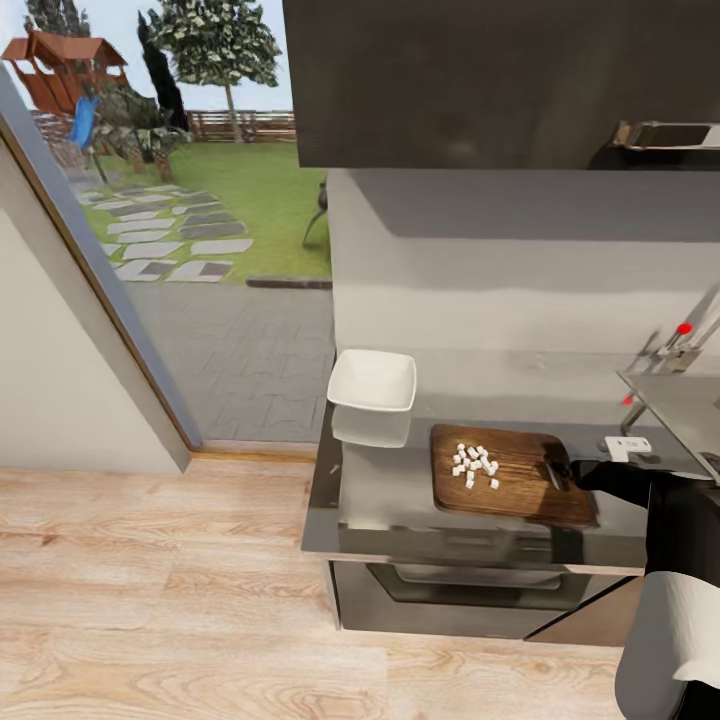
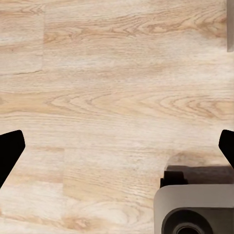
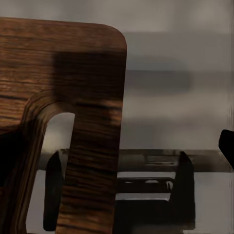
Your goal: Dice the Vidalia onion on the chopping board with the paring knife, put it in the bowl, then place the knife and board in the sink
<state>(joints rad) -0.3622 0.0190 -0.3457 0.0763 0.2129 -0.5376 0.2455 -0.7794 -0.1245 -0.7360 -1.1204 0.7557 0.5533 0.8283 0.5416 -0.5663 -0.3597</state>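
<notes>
The brown chopping board (image 1: 520, 485) lies on the grey countertop (image 1: 380, 480) with a small heap of white diced onion (image 1: 475, 465) on its left half. Behind it to the left sits the white bowl (image 1: 372, 380), with nothing in it. My right gripper (image 1: 565, 472) is at the board's handle end. In the right wrist view the board (image 3: 92, 87) with its slot hole sits between the open fingers of the right gripper (image 3: 117, 151). The sink (image 1: 680, 400) with its red-tipped tap (image 1: 685, 328) is at the right edge. I cannot make out the paring knife. My left gripper (image 2: 117, 146) hangs open over the floor.
A small white object (image 1: 627, 447) lies by the sink's near corner. Dark wall cabinets (image 1: 500, 80) hang over the counter. Below the counter edge is a closed front with a handle. Light wood floor (image 1: 150, 600) spreads to the left, and my base (image 2: 195, 212) is beneath the left gripper.
</notes>
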